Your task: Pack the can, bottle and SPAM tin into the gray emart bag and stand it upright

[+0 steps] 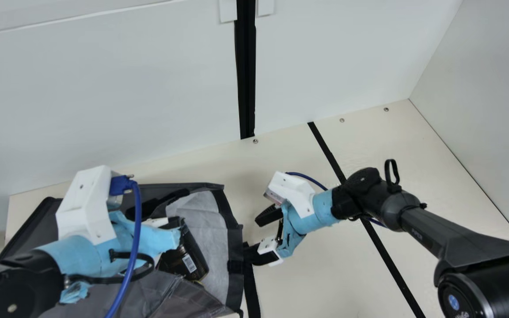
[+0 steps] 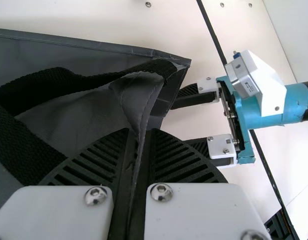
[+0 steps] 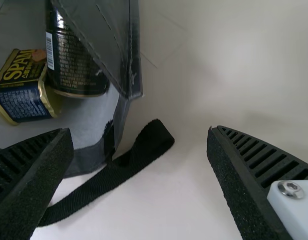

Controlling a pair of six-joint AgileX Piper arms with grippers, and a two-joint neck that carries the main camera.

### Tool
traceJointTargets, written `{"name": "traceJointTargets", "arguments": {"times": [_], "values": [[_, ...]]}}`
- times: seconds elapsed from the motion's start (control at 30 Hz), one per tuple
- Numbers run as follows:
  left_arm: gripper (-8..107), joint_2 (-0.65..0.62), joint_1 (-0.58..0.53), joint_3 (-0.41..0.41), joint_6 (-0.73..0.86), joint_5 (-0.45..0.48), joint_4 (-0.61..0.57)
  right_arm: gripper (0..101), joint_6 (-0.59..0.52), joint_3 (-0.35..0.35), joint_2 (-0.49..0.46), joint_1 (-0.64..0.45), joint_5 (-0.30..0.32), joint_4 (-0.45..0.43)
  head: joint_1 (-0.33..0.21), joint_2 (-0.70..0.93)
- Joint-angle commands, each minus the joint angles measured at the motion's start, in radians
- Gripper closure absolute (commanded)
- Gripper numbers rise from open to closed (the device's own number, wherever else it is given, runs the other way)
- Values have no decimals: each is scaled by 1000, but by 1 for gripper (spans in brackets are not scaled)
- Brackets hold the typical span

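The gray bag [image 1: 206,212] lies on its side on the counter [image 1: 347,282], with its mouth toward the right hand [image 1: 261,236]. The can [image 1: 190,251], dark in finish with a metallic rim, rests tilted inside the bag near the mouth. A white barcode label [image 1: 189,263] is applied to its wall; fine light print surrounds the label in the right wrist view, too small to read. The SPAM tin [image 3: 21,87] is located inside the bag, just beside the can; contact between the two cannot be determined. Large yellow capitals on one tin face give the product name, with smaller characters beneath; the adjoining dark blue face carries a block of fine white print, not legible. The left hand [image 1: 159,238] is closed on a fold of gray fabric [image 2: 140,97] at the bag, the fold being clamped between its two ribbed fingers. One black handle [image 2: 54,85] crosses the gray fabric next to this hand. The right hand is open, its fingers set well apart beside the bag mouth. A black strap [image 3: 99,190] extends from the mouth edge into the space between these fingers; whether it touches either finger cannot be determined. A black line [image 1: 385,251] runs across the counter beneath the right arm [image 1: 440,243].
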Motion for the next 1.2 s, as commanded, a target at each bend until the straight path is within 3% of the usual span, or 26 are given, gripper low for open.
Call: {"name": "traceJointTargets", "arguments": {"times": [0.0,0.57,1.13,1.17], "values": [[107,0,0,0,0,0,0,6,-1,-6,9,11,-1,9,-23,-1],[107,0,0,0,0,0,0,6,-2,-57,96,100,-11,85,-23,-1],[107,0,0,0,0,0,0,6,-4,-58,133,144,-1,116,-23,-1],[107,0,0,0,0,0,0,13,-4,-58,134,145,0,117,-23,-1]]}}
